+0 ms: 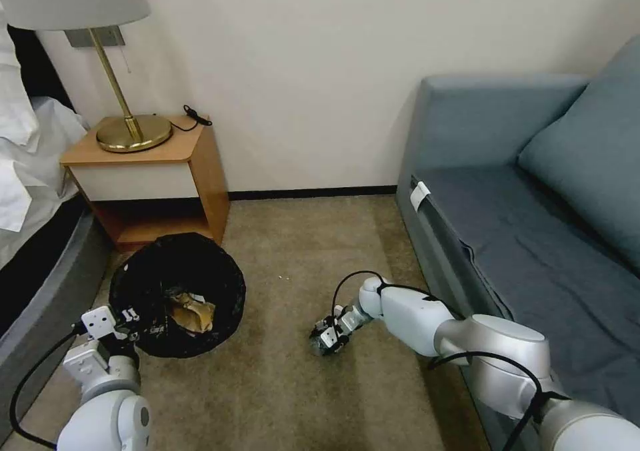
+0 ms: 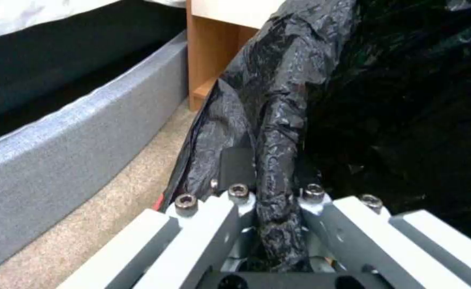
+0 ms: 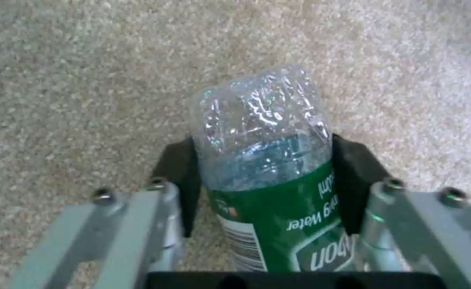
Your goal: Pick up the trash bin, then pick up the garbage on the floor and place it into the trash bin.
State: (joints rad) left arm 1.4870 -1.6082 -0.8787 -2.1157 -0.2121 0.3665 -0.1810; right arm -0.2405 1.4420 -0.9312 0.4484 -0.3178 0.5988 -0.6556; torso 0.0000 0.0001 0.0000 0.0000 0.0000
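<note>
My right gripper (image 1: pixel 331 337) sat low in the middle of the head frame, down at the carpet (image 1: pixel 280 371), with the bottle (image 3: pixel 270 160) between its pads. In the right wrist view the dark pads (image 3: pixel 179 176) pressed both flanks of the green label, so I judged the grip closed on it. The bottle's long axis ran straight out from my palm, its clear crinkled end pointing away toward the upper part of that frame.

The trash bin (image 1: pixel 177 294) lay to the left of that gripper in the head frame, at lower left, and my left gripper (image 1: pixel 127 324) was clamped on its near rim; in the left wrist view a fold of the black bag (image 2: pixel 278 132) ran down between the closed fingers. So the drop, as I judged it, meant carrying the bottle leftward across bare carpet to the bin's mouth.

Tan paper (image 1: pixel 193 312) lay inside the bin. The bottle's cap end was cut off at the wrist frame's bottom edge, and in the head view my own fingers hid the bottle. Whether it was clear of the carpet, I could not tell.
</note>
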